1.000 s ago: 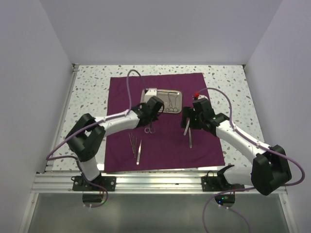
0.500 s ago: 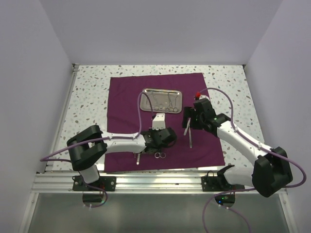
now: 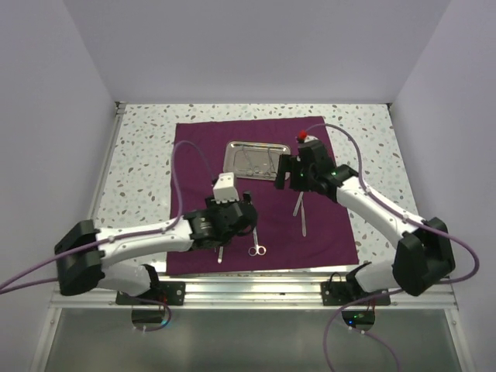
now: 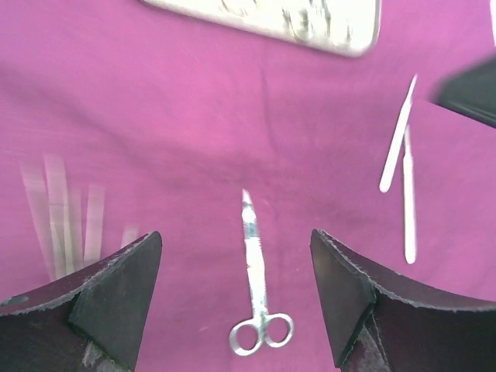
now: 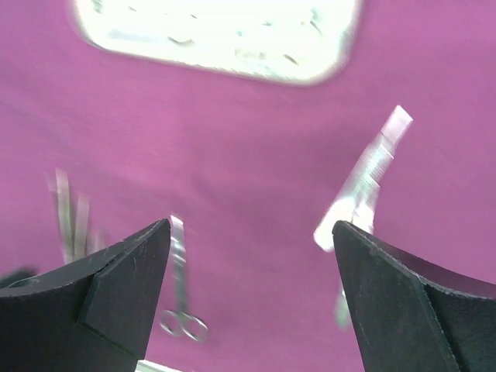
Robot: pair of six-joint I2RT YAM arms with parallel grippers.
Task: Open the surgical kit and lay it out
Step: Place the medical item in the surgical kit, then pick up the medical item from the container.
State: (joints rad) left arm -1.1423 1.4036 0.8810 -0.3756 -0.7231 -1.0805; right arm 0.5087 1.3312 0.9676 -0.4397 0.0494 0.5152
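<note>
Left end effector (image 4: pixel 235 236): fingers spread wide, gripping nothing, poised above the purple cloth (image 3: pixel 194 147), which lies unfolded and flat on the speckled tabletop (image 3: pixel 139 147). Directly below the gap between its fingers lie the ring-handled scissors (image 4: pixel 256 279), with rings nearest the wrist and closed blades pointing away toward the steel tray (image 3: pixel 252 159). The tray sits on the cloth well beyond the fingertips. On the side of the left finger lie several thin steel instruments (image 4: pixel 62 217), too blurred in the wrist view to name. Beyond the right finger lie two slim scalpel handles, just beside each other; whether they touch cannot be told.

Right end effector (image 5: pixel 249 226): fingers likewise spread and empty, held above the cloth just beside the tray. In its wrist view the tray lies ahead of the fingertips, the scalpel handles close to the right finger and the scissors near the left finger. Small instruments rest inside the tray; glare hides their detail.
</note>
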